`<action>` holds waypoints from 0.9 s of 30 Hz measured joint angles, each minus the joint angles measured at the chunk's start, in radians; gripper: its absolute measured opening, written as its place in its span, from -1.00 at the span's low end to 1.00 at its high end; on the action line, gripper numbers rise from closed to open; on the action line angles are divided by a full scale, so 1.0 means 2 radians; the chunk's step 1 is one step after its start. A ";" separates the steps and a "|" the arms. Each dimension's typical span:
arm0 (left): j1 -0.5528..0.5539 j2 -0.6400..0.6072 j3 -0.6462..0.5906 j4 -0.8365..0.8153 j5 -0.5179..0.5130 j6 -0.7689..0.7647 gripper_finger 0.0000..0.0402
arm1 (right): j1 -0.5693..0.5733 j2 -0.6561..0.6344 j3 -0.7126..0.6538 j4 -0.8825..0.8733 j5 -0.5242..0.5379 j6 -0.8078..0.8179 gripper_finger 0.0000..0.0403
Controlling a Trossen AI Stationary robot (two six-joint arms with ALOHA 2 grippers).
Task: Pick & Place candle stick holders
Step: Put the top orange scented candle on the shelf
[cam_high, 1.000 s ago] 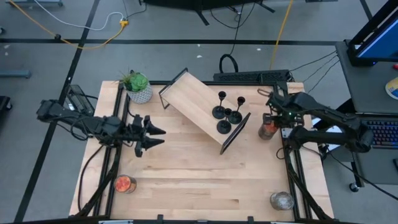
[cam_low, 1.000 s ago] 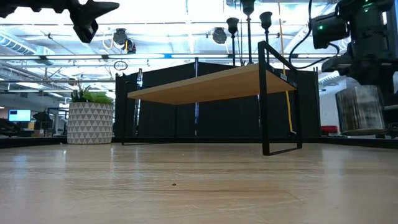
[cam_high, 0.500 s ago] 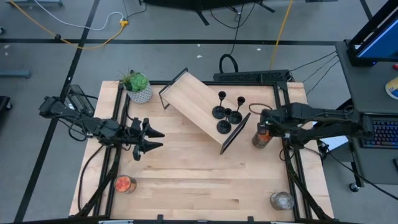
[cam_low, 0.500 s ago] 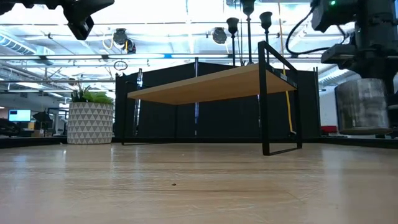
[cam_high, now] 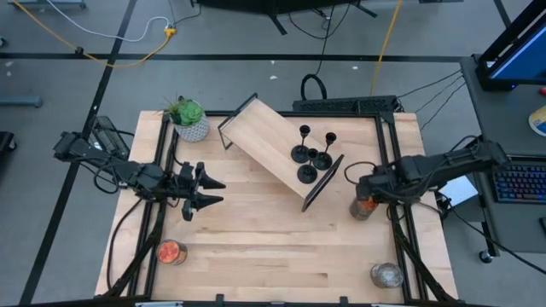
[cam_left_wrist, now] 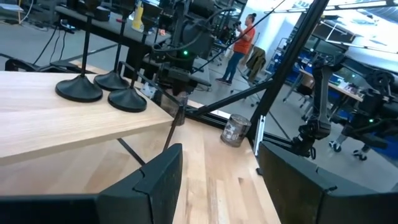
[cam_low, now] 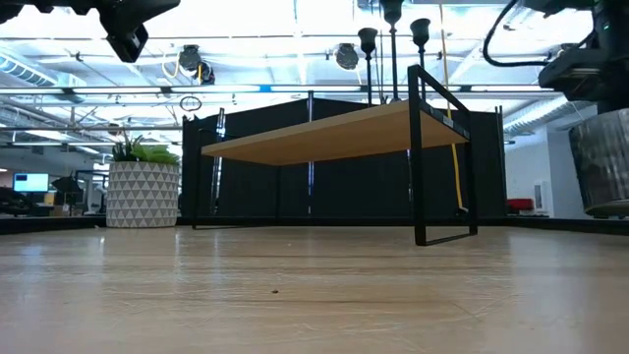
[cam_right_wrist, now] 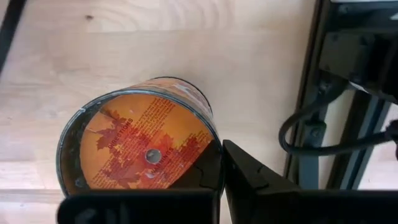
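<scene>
High view first: I see the candle stick holders (cam_high: pixel 310 153) clustered on the tilted light-wood shelf (cam_high: pixel 266 136) with its thin black metal frame, toward the back middle of the desk (cam_high: pixel 273 243); they are matte black, each with a round flat base, a thin stem and a small cup on top, and they stand close together, some bases nearly touching; my left hand (cam_high: pixel 209 189) hovers over the desk's left side, well apart from the holders, its dark pointed fingers spread and holding nothing; my right hand (cam_high: pixel 365 189) is at the right edge of the desk, just beside the shelf's lower end, and sits directly over an orange jar candle (cam_high: pixel 364 206); in the right wrist view that candle (cam_right_wrist: pixel 143 149) shows an orange leaf-printed label under a round rim, and the right hand's fingers are closed together, but I cannot tell whether they touch the jar; the holders lie between my two hands, nearer the right one; a potted green plant (cam_high: pixel 188 119) in a white patterned pot stands at the back left, another orange candle (cam_high: pixel 171 251) at the front left, and a grey glass jar (cam_high: pixel 386 275) at the front right; the desk top is pale planked wood.
</scene>
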 joint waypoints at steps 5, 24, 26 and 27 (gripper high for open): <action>0.000 0.000 0.000 0.000 0.000 0.011 0.08 | 0.022 0.000 -0.012 0.000 0.000 0.021 -1.00; 0.000 0.006 0.000 0.001 -0.026 0.010 0.08 | 0.039 0.001 -0.030 0.051 -0.005 -0.015 -1.00; 0.000 0.012 0.000 0.002 -0.026 0.007 0.08 | 0.055 0.008 -0.026 0.096 -0.002 -0.021 -1.00; 0.000 0.017 0.001 0.003 -0.026 0.007 0.08 | 0.063 0.014 -0.017 0.113 -0.005 -0.022 -1.00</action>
